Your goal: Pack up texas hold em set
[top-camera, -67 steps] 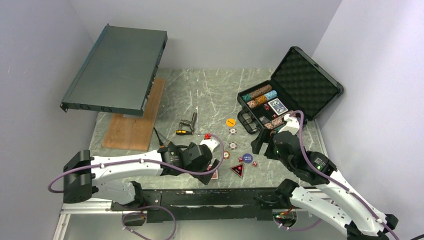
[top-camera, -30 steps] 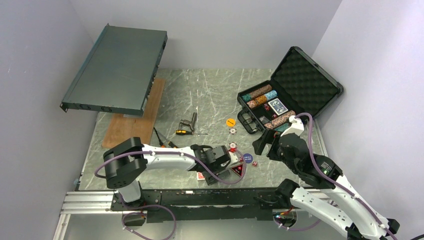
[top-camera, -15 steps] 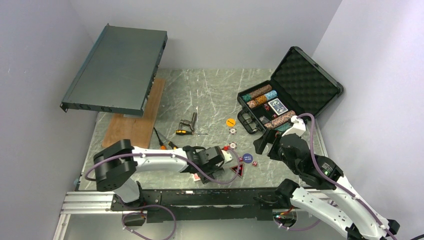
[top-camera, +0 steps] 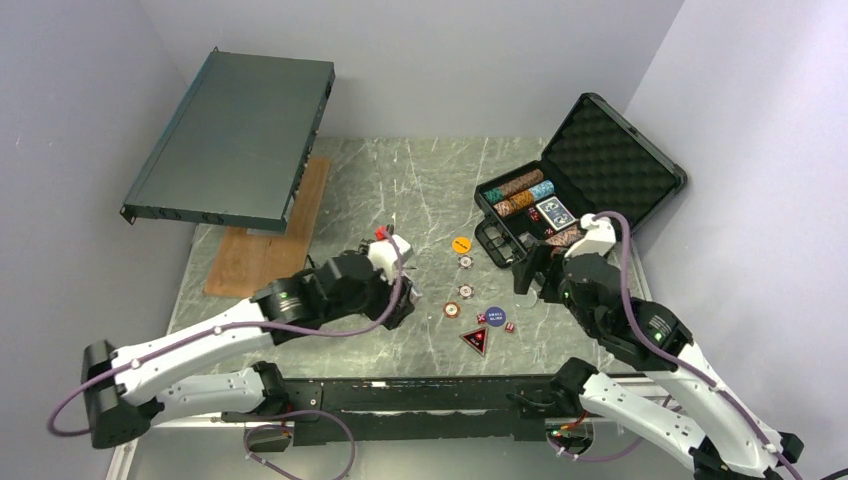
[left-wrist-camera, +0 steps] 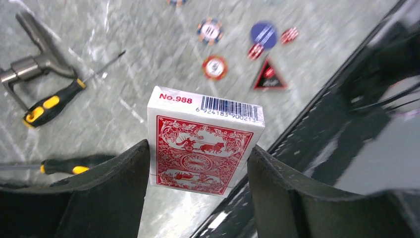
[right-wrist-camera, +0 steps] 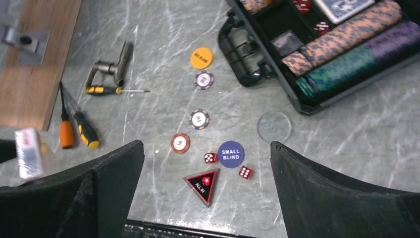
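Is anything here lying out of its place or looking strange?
Yes. Three chips, two dice and several buttons lie scattered on the table, outside the open case. The grey rack at the back left sits tilted above a wooden board.

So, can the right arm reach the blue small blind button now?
Probably yes: the right gripper hangs open and empty above the blue small blind button, which lies uncovered, with red dice close beside.
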`<state>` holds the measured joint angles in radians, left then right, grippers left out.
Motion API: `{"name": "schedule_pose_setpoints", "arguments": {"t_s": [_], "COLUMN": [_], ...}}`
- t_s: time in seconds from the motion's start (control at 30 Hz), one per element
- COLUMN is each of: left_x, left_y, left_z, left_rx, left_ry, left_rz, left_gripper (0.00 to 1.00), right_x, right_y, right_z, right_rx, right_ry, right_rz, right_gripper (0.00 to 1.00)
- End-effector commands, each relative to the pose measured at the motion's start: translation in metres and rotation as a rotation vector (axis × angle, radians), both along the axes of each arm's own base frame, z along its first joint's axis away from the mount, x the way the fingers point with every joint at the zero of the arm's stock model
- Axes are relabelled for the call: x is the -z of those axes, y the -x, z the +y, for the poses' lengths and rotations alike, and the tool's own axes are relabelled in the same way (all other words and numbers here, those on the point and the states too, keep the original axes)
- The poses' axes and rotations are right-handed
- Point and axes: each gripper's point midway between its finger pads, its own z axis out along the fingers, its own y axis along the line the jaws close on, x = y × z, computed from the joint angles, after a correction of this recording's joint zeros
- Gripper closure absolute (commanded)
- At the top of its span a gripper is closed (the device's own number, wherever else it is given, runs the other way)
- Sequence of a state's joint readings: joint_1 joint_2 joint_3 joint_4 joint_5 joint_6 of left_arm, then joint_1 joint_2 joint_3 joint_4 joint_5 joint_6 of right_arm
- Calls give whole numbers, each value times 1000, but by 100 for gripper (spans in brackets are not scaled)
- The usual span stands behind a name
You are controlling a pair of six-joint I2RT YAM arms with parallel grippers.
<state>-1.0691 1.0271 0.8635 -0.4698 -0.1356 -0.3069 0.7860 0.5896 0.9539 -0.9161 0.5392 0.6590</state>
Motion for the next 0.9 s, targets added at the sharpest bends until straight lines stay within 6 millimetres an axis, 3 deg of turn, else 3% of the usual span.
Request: {"name": "schedule_pose_setpoints", "arguments": {"t_s": [0.0, 0.07, 0.1, 0.17, 0.33, 0.5, 0.57, 0.73, 0.87], "left_x": [-83, -99, -106, -121, -162, -180, -182, -196, -197], "left_y": [8, 8, 10, 17, 36, 41, 44, 54, 52], "left_z": [-22, -23, -26, -31, -40, -41, -41, -40, -38], "left_rx": [24, 18, 21, 59, 195, 229, 242, 322, 300], "left_ry": [359, 454, 500, 580, 783, 856, 874, 929, 936], "left_rz": [39, 104, 142, 185, 229, 247, 267, 261, 253], "left_gripper": [79, 84, 86, 88, 87, 90, 100, 100, 100], "right_x": [-20, -30, -38, -54, -70, -83, -82, -87, -92], "right_y": [-9, 2, 19, 44, 85, 93, 92, 83, 77], "right_z": [54, 94, 120, 150, 187, 193, 191, 181, 177], "right_rx": [-293, -515, -684, -909, -1248, -1338, -1349, -1342, -1323], "right_ry": [24, -35, -103, -210, -398, -490, -510, -563, -590], "right_rz": [-67, -80, -90, -144, -189, -264, -257, -238, -220], "right_gripper": [0, 0, 0, 0, 0, 0, 0, 0, 0]}}
